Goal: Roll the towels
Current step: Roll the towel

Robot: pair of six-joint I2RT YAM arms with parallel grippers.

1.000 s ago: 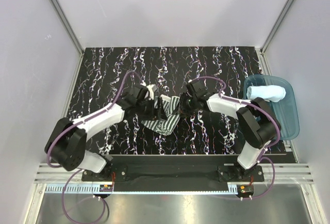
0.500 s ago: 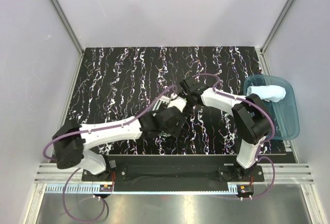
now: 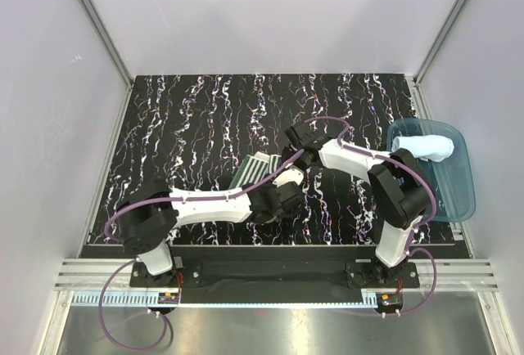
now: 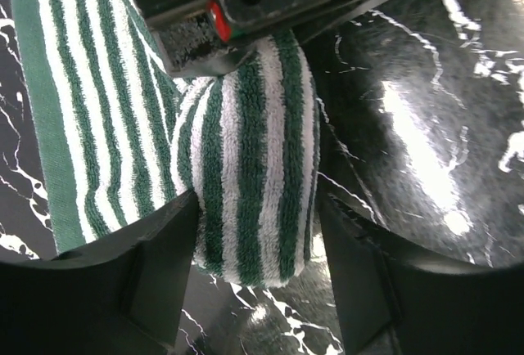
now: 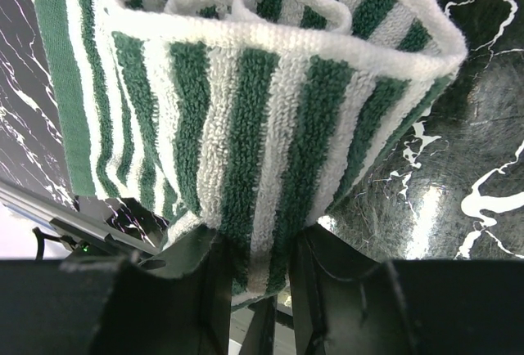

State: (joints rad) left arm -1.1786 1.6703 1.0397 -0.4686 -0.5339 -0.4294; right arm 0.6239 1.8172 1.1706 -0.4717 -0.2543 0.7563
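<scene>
Striped towel (image 4: 254, 150), part-rolled: roll pinched by right hand (image 5: 258, 244); left hand (image 4: 255, 208) newly brought astride, wide; rolling judged resumable.

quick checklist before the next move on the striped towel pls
1. The right claw pinches the striped towel at its rolled end: ok.
2. That rolled end sits between the jaws of the left claw: ok.
3. The left claw presses firmly on it: not yet.
4. The striped towel is fully rolled: not ok, part lies flat beside the rolled end.
5. The pale blue towel is rolled and in the blue tray: ok.
</scene>
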